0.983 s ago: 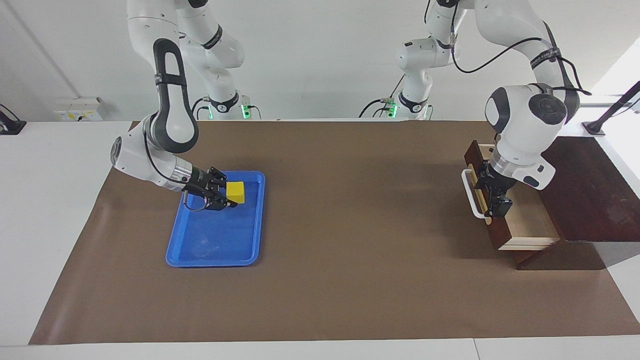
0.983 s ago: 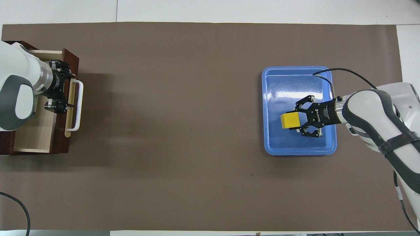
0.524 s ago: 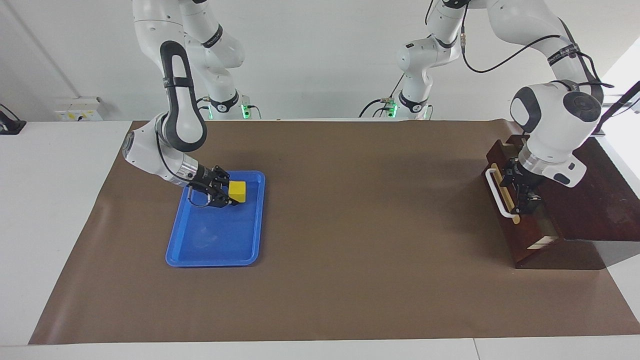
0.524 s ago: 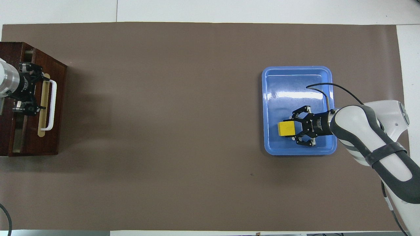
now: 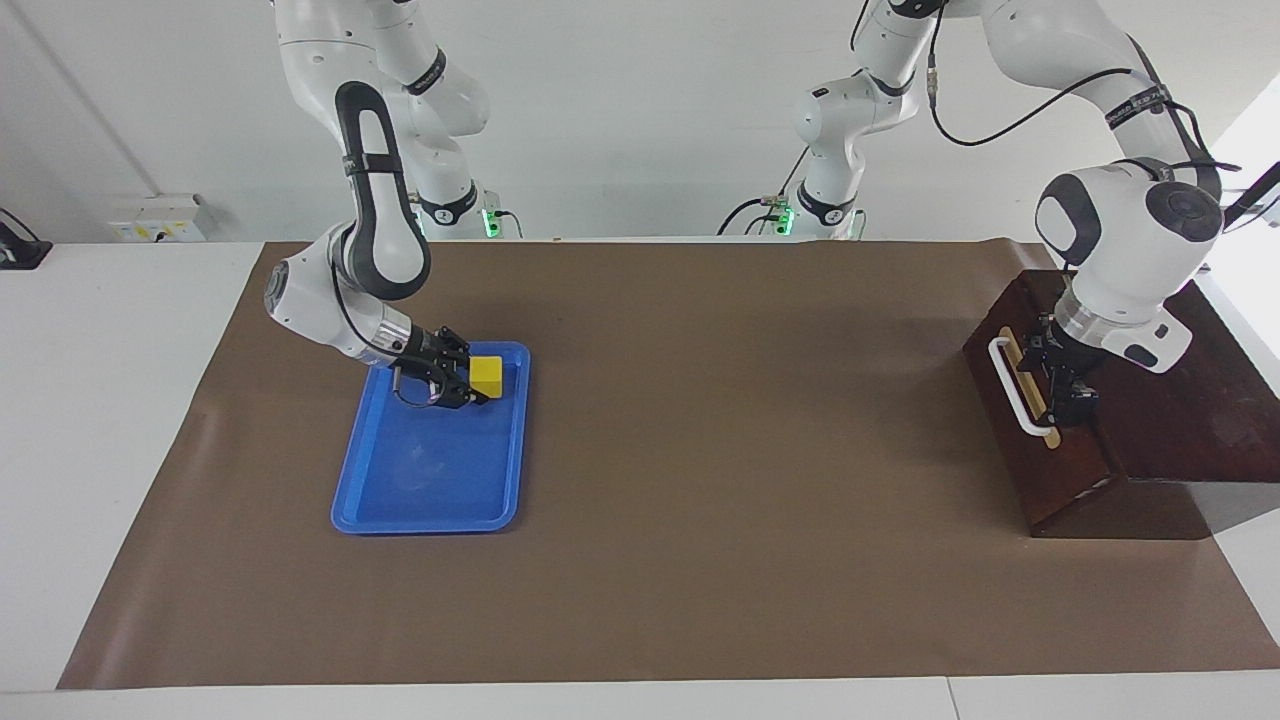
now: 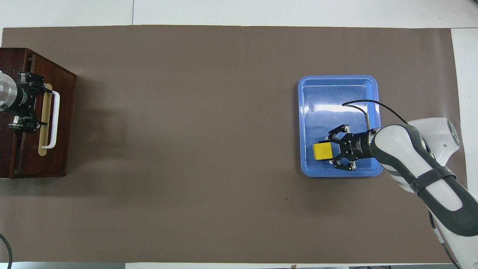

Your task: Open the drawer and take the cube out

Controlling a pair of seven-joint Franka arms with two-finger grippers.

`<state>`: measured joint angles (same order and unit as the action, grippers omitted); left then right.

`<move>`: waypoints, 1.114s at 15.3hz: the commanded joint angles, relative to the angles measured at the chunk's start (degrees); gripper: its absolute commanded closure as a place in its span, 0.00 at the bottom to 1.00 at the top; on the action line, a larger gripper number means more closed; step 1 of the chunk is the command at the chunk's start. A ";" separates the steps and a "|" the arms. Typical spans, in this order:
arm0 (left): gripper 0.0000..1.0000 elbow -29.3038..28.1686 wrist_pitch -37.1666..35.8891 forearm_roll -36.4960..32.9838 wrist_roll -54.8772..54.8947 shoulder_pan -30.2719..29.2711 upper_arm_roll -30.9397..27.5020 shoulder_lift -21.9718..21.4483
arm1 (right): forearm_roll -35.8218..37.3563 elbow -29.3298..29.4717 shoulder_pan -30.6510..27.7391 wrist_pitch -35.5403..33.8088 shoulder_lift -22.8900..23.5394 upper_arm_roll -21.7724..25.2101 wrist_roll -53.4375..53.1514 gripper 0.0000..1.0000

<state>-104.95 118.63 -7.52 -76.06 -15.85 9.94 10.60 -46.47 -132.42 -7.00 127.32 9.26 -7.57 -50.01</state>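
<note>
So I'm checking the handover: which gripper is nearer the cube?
Right. The right gripper is at the cube over the blue tray; the left gripper is at the drawer.

Both views are bright and evenly lit, with diffuse light from above. In the facing view strong daylight washes out the wall corner at the left arm's end of the table. Shadows are soft: a dim patch lies on the brown mat [image 6: 186, 149] beside the dark wooden box [image 6: 37, 164], and a darker one under the box's edge. The blue tray [image 6: 338, 93] shows a white glare streak on its floor. Focus is sharp throughout.
</note>
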 commanded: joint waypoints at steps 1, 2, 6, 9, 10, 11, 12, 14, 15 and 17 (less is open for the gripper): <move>0.00 -1.22 1.08 -1.09 3.73 -2.44 0.16 -0.58 | -1.95 -1.70 -0.03 1.53 -1.79 -0.08 2.20 0.20; 0.00 -1.22 0.56 -1.09 3.64 -1.91 0.25 -0.58 | -1.95 -1.70 -0.03 1.53 -1.79 -0.08 2.20 0.00; 0.00 -0.96 -3.13 -0.13 4.26 0.02 0.86 -0.84 | -1.95 -1.17 -0.03 1.35 -1.71 -0.08 1.93 0.00; 0.00 -0.96 -3.49 -0.13 3.38 3.18 0.69 -0.93 | -1.69 0.58 -0.12 -0.74 -1.79 -0.08 1.15 0.00; 0.00 -0.52 -4.01 -0.13 3.64 4.41 0.69 -1.37 | -1.17 1.98 -0.12 -3.02 -1.88 0.01 0.45 0.00; 0.00 -0.17 -4.63 -0.21 4.42 4.94 0.78 -2.59 | -0.12 3.56 -0.21 -5.48 -2.58 0.10 -0.87 0.00; 0.00 0.70 -5.33 -0.21 4.52 5.56 0.95 -3.04 | 2.50 5.66 -0.38 -8.29 -3.02 0.18 -1.66 0.00; 0.00 2.55 -9.36 -0.21 6.96 8.19 1.39 -3.65 | 6.73 10.76 -0.82 -13.56 -3.55 0.18 -2.98 0.00; 0.00 2.73 -11.21 -0.21 11.16 9.16 1.48 -4.53 | 9.01 14.18 -0.82 -17.24 -3.55 0.18 -2.99 0.00; 0.00 2.73 -14.37 -0.13 20.64 11.00 1.57 -6.55 | 14.45 20.86 -0.91 -22.88 -3.46 0.18 -2.20 0.00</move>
<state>-102.15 108.08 -7.40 -63.66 -6.68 11.98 6.46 -36.90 -118.14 -7.20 109.84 5.46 -7.02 -51.85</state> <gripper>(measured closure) 0.000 0.000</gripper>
